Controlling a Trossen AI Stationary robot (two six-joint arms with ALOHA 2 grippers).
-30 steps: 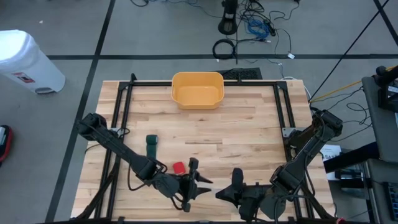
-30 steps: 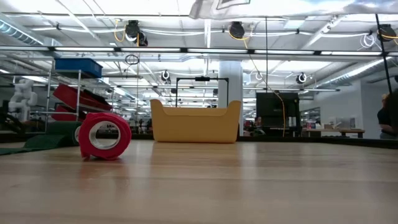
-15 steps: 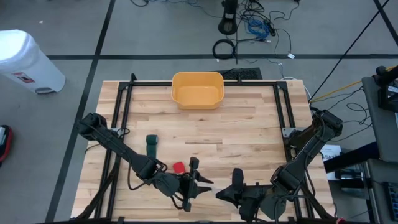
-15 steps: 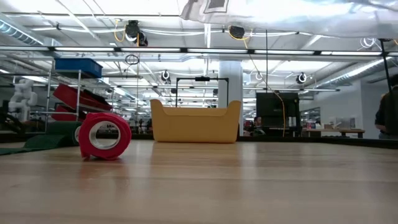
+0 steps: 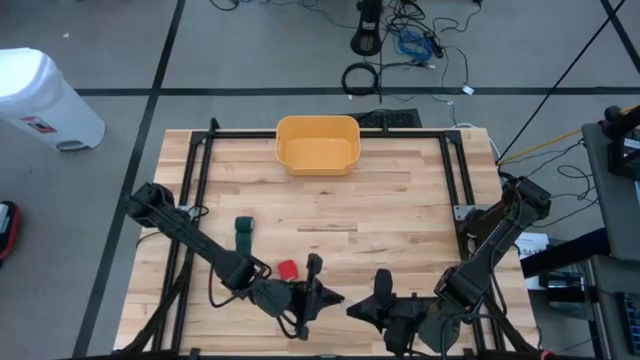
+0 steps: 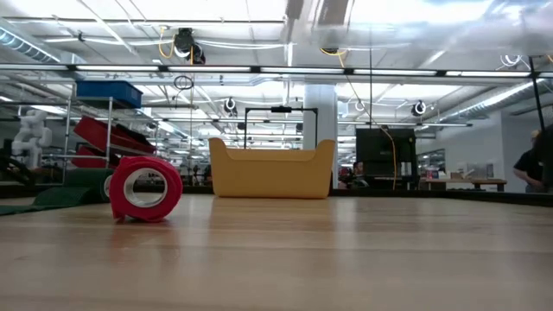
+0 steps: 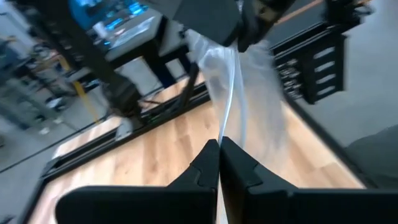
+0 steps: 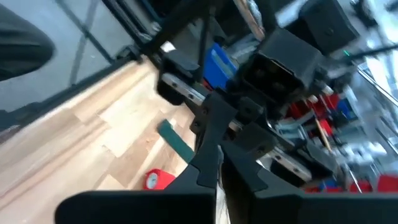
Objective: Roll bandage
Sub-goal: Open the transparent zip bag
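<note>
A red bandage roll (image 5: 288,269) rests on its curved side on the table, its hollow core facing the low view (image 6: 144,187). A dark green bandage (image 5: 243,232) lies flat beyond it. My left gripper (image 5: 335,297) and my right gripper (image 5: 352,312) face each other above the table's near edge, both shut. A thin clear film (image 7: 227,81) runs between them and shows as a pale blur at the top of the low view (image 6: 346,13). My left gripper (image 7: 220,142) pinches the near end of the clear film (image 7: 222,132) between its two fingertips, coming almost level from the table's left. The film rises from the fingers toward the other gripper, clear of the table. My right gripper (image 8: 217,149) is shut where the film's far end (image 7: 200,45) arrives. It comes almost level from the table's right. Its own dark fingers hide the place of contact, so the part held cannot be told.
A yellow bin (image 5: 317,143) stands at the table's far edge. Black frame rails (image 5: 190,200) run along the left and right sides. A white container (image 5: 45,100) stands on the floor to the left. Bare wood lies between the bin and the grippers.
My left gripper has shut on the clear film without moving from its place. In the low view the film's blur overhead has shifted and hangs lower. The red roll and the green bandage have stayed where they were.
</note>
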